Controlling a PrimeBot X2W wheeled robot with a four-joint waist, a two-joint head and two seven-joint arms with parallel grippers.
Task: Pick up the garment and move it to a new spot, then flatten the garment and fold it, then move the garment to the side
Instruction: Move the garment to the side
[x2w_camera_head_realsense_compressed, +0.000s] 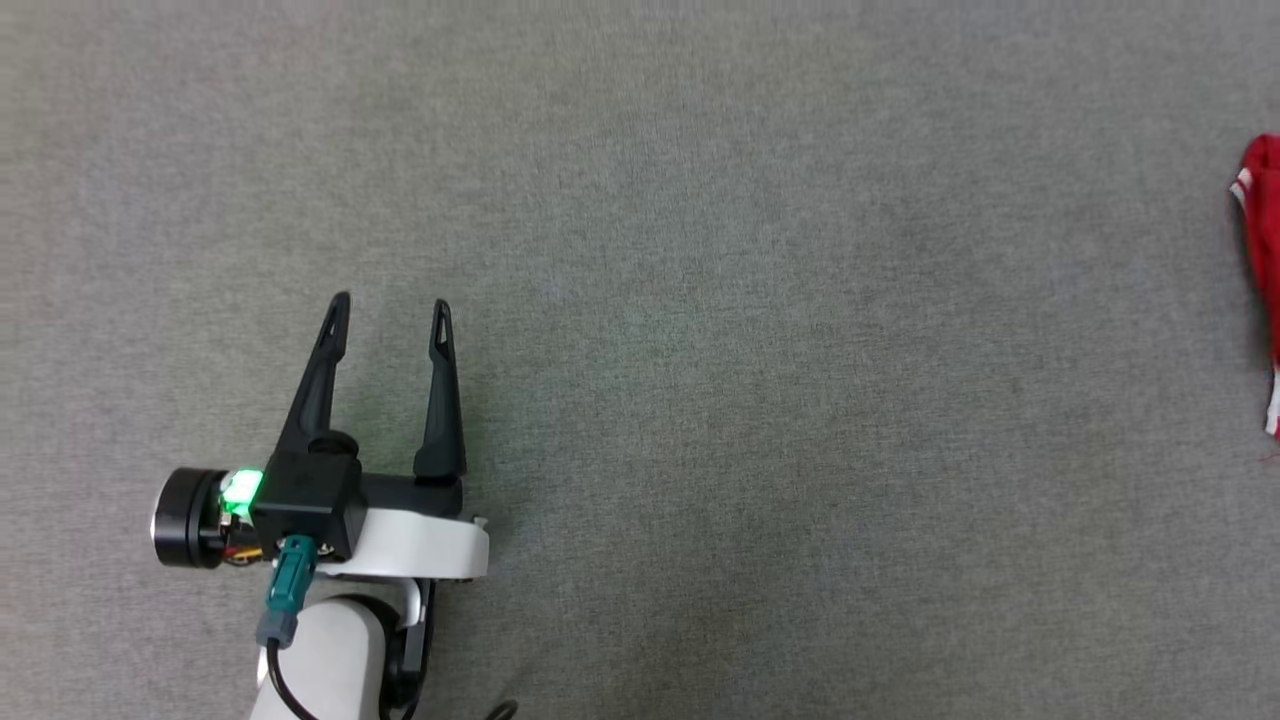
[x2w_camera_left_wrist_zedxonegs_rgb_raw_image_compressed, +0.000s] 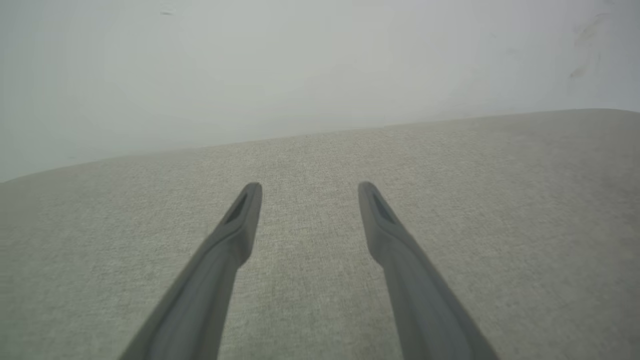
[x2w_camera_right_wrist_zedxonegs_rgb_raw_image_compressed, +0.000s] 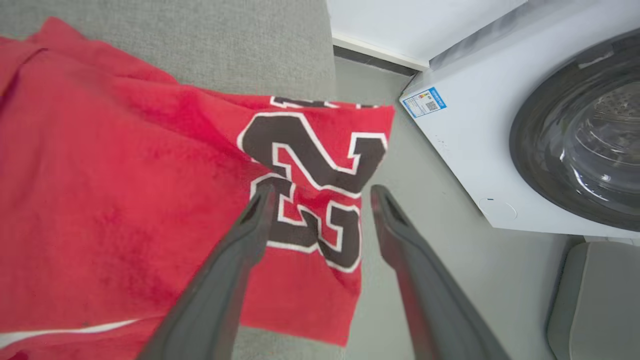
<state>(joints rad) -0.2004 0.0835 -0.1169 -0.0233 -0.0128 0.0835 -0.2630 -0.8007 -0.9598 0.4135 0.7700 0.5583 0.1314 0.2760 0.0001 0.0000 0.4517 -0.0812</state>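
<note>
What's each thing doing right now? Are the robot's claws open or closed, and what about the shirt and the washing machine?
left gripper: open, holding nothing, over the grey surface.
right gripper: open, holding nothing, above the garment.
garment: lying rumpled, "23" facing up, one corner past the grey surface's edge.
washing machine: door looks shut.

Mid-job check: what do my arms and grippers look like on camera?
The left gripper has two long black fingers that taper and are slotted near the tips. They sit on a black block with a green light and a round black cap. A teal plug carries a black cable; the forearm is white. The right gripper has matching dark slotted fingers.
</note>
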